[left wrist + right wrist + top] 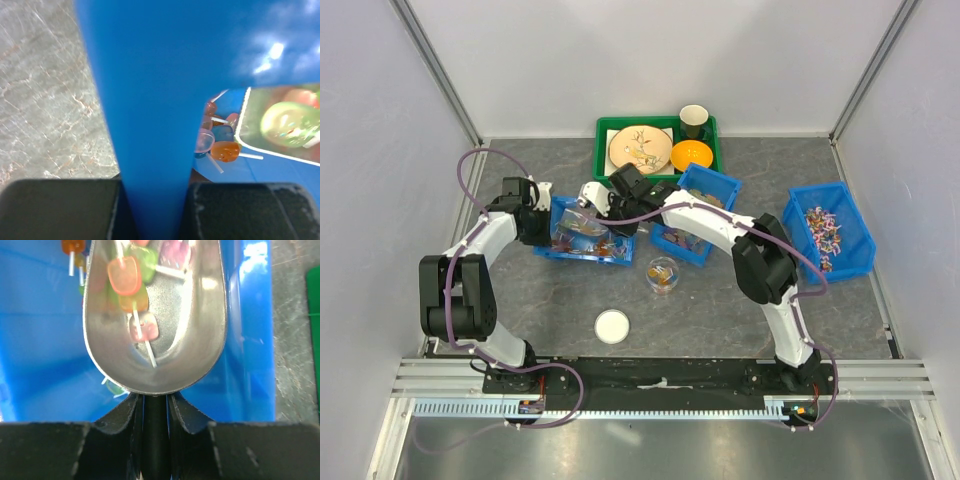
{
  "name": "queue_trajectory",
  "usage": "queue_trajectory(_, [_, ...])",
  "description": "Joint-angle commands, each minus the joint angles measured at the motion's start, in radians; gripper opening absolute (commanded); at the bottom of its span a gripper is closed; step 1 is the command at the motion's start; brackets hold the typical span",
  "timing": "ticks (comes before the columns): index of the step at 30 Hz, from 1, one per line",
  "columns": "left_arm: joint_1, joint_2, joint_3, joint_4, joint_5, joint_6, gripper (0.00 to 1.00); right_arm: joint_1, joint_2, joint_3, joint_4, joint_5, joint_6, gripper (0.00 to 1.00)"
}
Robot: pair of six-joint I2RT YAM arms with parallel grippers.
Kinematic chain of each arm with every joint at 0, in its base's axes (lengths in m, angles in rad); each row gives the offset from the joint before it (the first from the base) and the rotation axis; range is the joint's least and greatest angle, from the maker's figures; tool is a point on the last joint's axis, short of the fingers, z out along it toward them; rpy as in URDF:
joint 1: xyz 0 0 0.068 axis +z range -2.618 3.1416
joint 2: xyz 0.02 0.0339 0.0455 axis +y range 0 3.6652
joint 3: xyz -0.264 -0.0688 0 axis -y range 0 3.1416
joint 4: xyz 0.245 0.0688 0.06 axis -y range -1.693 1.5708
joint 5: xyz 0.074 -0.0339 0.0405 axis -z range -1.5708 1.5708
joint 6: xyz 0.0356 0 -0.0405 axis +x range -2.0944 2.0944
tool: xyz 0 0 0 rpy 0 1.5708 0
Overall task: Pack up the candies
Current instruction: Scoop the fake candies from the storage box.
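The candies are small bright sweets on white sticks, orange, green and pink. Several lie in a metal scoop held over a blue bin. More candies lie on the bin floor. My right gripper is shut on the scoop's black handle; from above, it is over the bin's far edge. My left gripper is shut on the bin's left wall; in the top view it is at the bin's left side. A small clear cup holding a few candies stands in front of the bin.
A white round lid lies near the front. A second blue bin sits behind the right arm. A third blue bin at the right holds tiny pale sweets. A green tray at the back holds a plate, a cup and an orange bowl.
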Motion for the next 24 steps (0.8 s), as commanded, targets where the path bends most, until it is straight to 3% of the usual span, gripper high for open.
queue_trajectory(1, [0.003,-0.015,0.003,0.072,-0.004,0.017,0.02,-0.007,-0.090,-0.016,0.062,-0.031,0.001,0.00])
queue_trajectory(24, [0.009,-0.007,0.002,0.075,0.002,0.014,0.02,-0.013,-0.213,-0.150,0.061,-0.007,-0.074,0.00])
